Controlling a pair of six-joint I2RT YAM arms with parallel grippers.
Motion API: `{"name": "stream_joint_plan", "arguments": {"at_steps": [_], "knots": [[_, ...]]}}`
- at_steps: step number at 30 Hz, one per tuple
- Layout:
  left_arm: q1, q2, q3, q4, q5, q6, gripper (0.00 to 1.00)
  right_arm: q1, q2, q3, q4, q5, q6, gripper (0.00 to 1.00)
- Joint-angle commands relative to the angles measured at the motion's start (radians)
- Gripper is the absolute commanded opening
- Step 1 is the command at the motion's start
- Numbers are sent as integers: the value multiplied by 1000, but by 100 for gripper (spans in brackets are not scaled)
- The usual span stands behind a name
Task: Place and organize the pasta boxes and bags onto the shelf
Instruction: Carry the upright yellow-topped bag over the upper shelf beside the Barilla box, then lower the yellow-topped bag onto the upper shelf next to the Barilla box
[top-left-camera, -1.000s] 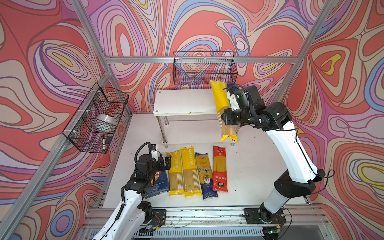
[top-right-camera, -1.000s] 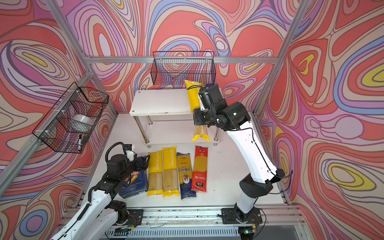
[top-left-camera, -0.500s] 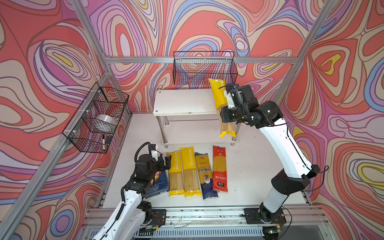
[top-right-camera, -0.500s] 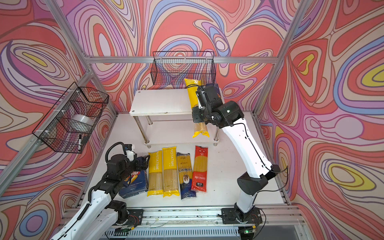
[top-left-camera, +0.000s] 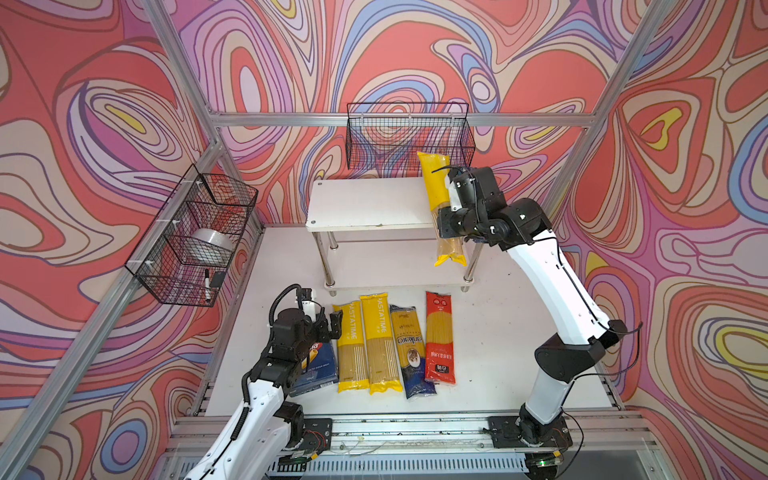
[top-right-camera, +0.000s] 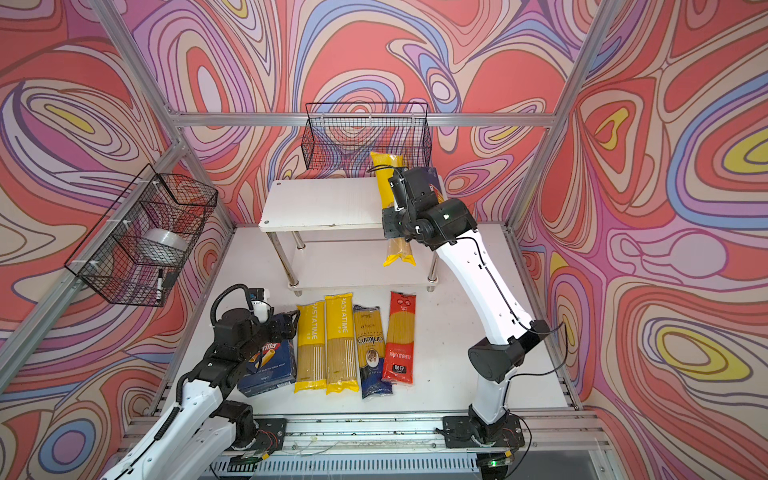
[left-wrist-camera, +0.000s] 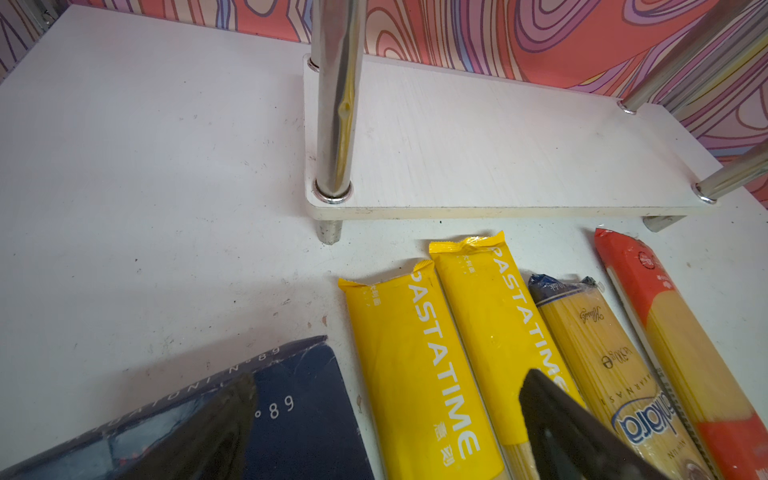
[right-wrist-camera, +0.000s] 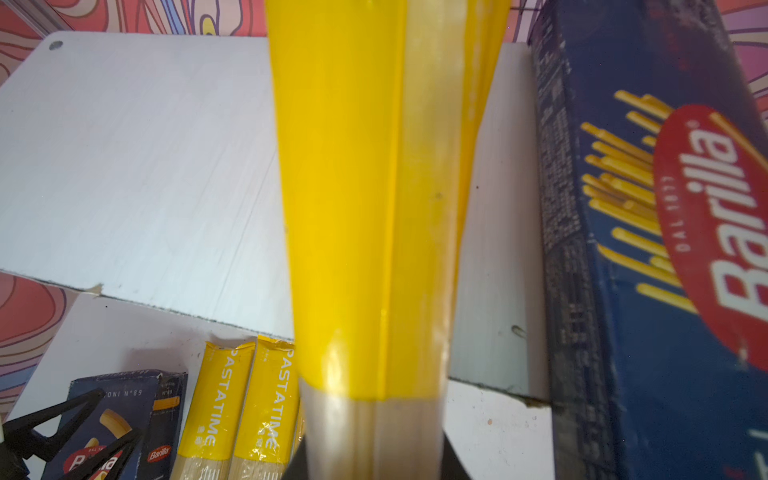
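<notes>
Spaghetti box (right-wrist-camera: 665, 291) shelved; yellow bag (top-left-camera: 434, 187) clamped in right jaws over shelf (top-left-camera: 365, 203); left jaws apart; 4 bags (top-left-camera: 376, 340), wide box (top-left-camera: 320, 365) unshelved.

Swirly pink-red walls (top-left-camera: 104, 124), aluminium frame rails (top-left-camera: 291, 119), white tabletop (top-left-camera: 498, 332), black wire baskets (top-left-camera: 407, 137)

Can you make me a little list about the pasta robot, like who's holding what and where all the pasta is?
Right gripper: shut on a yellow-ended clear spaghetti packet, over the right part of the top board
Left gripper: open, holding nothing, low over the row on the table
Shelf: white two-tier board rack with chrome legs
On shelf: long dark blue Barilla spaghetti box, at the top board's right end
On white table: wide dark blue Barilla box, two yellow PASTATIME packets, gold-and-navy packet, red-ended packet, side by side
</notes>
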Motion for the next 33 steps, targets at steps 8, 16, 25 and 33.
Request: {"name": "stream_joint_plan", "arguments": {"at_steps": [8, 16, 25, 33], "knots": [[-1, -8, -5, 7, 4, 4, 100, -49, 28, 57, 102, 19, 5, 11], [0, -8, -5, 6, 5, 4, 100, -50, 21, 32, 115, 7, 24, 28], [-1, -10, -7, 7, 15, 6, 100, -50, 23, 10, 150, -13, 70, 38], [-1, -11, -9, 8, 21, 10, 100, -50, 42, 68, 127, -32, 78, 42]]}}
